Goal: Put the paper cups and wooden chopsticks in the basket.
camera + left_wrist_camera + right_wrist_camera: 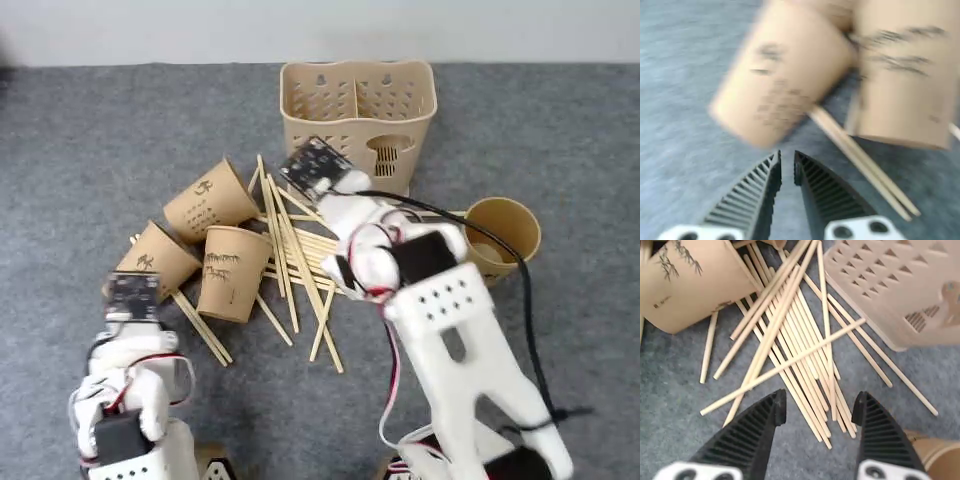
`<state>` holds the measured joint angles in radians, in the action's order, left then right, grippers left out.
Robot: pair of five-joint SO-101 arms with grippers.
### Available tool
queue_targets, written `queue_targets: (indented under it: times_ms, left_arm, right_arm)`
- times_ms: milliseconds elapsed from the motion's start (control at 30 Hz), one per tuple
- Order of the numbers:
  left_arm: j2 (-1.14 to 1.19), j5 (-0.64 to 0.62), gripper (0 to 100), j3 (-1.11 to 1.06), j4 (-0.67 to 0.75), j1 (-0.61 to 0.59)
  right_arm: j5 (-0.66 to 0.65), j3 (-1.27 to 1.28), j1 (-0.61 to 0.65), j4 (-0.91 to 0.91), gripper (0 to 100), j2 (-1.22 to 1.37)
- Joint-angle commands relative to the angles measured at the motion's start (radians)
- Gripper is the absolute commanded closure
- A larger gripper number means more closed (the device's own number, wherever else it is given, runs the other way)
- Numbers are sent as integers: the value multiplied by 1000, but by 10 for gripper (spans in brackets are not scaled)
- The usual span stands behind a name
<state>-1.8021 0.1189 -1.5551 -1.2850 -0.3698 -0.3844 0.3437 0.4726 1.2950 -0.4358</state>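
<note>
Right gripper [821, 397] part open, empty, over the loose heap of pale wooden chopsticks [790, 340] beside the beige slotted plastic basket [300, 120]. Left gripper [787, 156] all but closed on nothing, near a tipped brown paper cup [780, 85]. Risk: crossed sticks may scatter on closing; a nudged cup could roll.

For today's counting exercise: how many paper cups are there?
4. Three cups lie left of the chopsticks; one sits right of the basket. Others may hide behind the arm.
</note>
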Motion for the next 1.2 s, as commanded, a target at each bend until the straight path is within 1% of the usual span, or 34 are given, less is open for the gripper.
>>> queue_targets:
  times_ms: [0, 133, 233, 367, 633, 733, 833, 1167]
  left_arm:
    - [-17, 14, 949, 94, 3, -135]
    - [-17, 14, 949, 108, 25, -269]
    - [-17, 14, 949, 104, 44, -322]
    - [-17, 14, 949, 87, 46, -324]
    - [-17, 12, 949, 85, 46, -321]
    - [-17, 12, 949, 73, 44, -284]
    - [-17, 12, 949, 68, 43, -259]
    - [-17, 12, 949, 64, 43, -259]
  right_arm:
    - [11, -132, 39, 7, 768, 94]
    - [11, -224, 93, 8, 768, 219]
    - [11, -282, 145, 2, 768, 303]
    - [11, -391, 197, -2, 768, 435]
    - [11, -640, 242, 19, 768, 665]
    - [6, -718, 263, 48, 768, 722]
    - [3, -783, 269, 59, 768, 774]
    - [2, -887, 275, 59, 769, 929]
